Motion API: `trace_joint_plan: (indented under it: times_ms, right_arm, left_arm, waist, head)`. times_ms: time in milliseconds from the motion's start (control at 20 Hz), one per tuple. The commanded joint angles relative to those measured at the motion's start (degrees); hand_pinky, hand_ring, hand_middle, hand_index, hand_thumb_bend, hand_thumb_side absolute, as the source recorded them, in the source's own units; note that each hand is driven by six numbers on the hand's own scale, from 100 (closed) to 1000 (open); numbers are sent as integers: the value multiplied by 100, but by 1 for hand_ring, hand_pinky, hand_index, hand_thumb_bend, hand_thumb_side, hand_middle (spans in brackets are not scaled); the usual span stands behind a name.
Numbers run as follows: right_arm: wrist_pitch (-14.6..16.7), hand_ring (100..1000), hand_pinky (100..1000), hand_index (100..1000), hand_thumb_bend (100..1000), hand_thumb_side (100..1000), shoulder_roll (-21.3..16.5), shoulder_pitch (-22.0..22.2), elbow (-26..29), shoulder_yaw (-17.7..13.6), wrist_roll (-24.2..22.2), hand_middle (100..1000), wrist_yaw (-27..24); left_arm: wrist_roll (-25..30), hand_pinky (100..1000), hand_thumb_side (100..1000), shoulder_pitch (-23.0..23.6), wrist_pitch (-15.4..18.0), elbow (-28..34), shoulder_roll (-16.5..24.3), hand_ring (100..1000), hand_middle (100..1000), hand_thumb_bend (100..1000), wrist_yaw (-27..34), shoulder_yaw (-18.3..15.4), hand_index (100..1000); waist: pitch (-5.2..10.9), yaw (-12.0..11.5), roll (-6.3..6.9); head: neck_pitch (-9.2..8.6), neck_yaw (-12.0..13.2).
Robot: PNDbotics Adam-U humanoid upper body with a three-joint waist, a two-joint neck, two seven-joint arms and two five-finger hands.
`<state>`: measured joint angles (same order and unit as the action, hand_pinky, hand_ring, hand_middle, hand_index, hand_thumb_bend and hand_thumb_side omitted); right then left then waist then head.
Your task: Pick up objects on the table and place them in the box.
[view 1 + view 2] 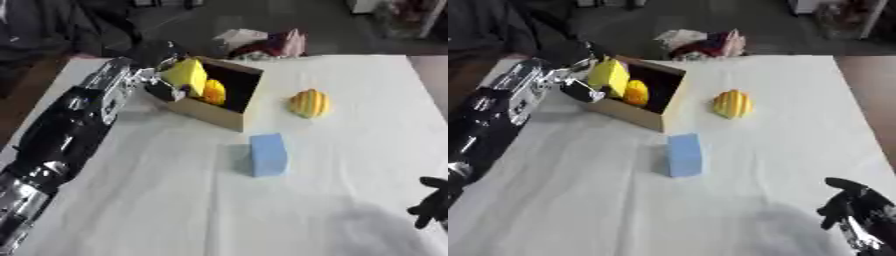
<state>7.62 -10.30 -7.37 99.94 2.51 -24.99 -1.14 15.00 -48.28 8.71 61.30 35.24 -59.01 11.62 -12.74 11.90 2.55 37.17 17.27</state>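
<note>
Left hand (162,80), black with silver joints, is reaching in from the left side and grasping a yellow block (185,74), holding it at the near left rim of the open cardboard box (214,114), above the opening. An orange rounded object (213,91) is lying inside the box, just beside the held block. The box is sitting on the white-covered table (157,200), towards its far left part. A light blue rectangular block (268,154) is standing upright on the table, near the box's front corner and apart from it. A yellow ribbed rounded object (310,103) is resting on the table to the right of the box, well apart from the blue block. Right hand (852,212), black, is showing at the lower right corner with fingers relaxed, grasping nothing.
</note>
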Motion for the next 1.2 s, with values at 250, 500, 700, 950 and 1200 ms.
trace_joint_plan:
  times_ms: [250, 500, 700, 950, 1200]
  right_arm:
    - [17, 457, 684, 827, 100, 436, -57, -42, 63, -40, 21, 501, -1]
    - [21, 457, 684, 827, 100, 434, -71, -42, 65, -43, 23, 501, 1]
    - [23, 457, 684, 827, 100, 431, -65, -54, 71, -46, 22, 501, -1]
    - [22, 457, 684, 827, 100, 428, -64, -72, 79, -41, 14, 501, -10]
    - [21, 457, 684, 828, 100, 436, -74, -72, 75, -13, -13, 502, -14]
  left_arm:
    - [335, 891, 321, -51, 289, 873, 439, 894, 958, 100, 347, 95, 995]
    - [435, 918, 407, -68, 706, 1626, 682, 928, 993, 287, 433, 401, 1000]
    - [660, 908, 459, 44, 1022, 2204, 773, 917, 976, 362, 169, 554, 1000]
    - [778, 908, 491, 247, 1356, 2881, 759, 913, 950, 425, 373, 897, 991]
    - [1138, 910, 578, 159, 1820, 3427, 706, 921, 951, 508, 600, 1398, 979]
  waist:
    - [91, -41, 4]
    - [102, -51, 24]
    - [105, -39, 29]
    - [95, -5, 43]
    - [97, 8, 51]
  head:
    - [-66, -38]
    - [-56, -49]
    - [-67, -67]
    - [-87, -95]
    - [-65, -85]
